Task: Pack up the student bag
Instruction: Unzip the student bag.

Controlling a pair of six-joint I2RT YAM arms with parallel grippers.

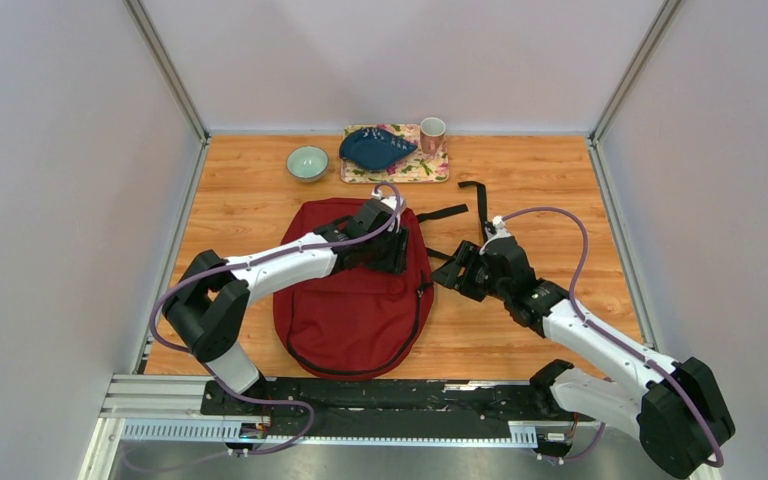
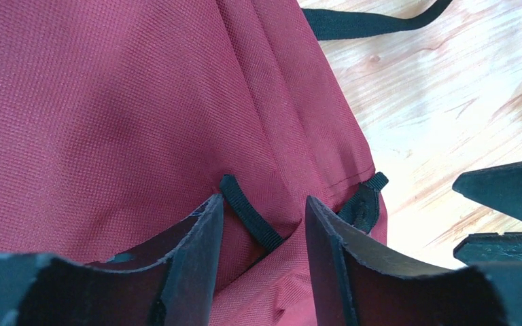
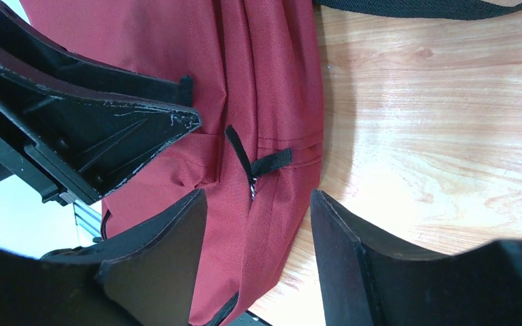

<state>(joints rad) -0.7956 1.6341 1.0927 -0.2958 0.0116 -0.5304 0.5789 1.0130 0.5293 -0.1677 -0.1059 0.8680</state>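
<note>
The student bag (image 1: 355, 305), a dark red backpack, lies flat in the middle of the table. My left gripper (image 1: 392, 243) is open over the bag's upper right edge. In the left wrist view (image 2: 262, 221) its fingers stand either side of a black webbing loop (image 2: 248, 212) and a fold of red fabric. My right gripper (image 1: 457, 272) is open at the bag's right edge. In the right wrist view (image 3: 258, 207) it straddles the bag's side seam just below a black zipper pull tab (image 3: 258, 165). The left gripper's fingers (image 3: 109, 129) show close by at upper left.
Black straps (image 1: 475, 205) trail from the bag's top onto the wood towards the back right. A floral tray (image 1: 430, 170) at the back holds a dark blue pouch (image 1: 375, 148) and a pink cup (image 1: 432, 133). A green bowl (image 1: 307, 162) sits left of the tray.
</note>
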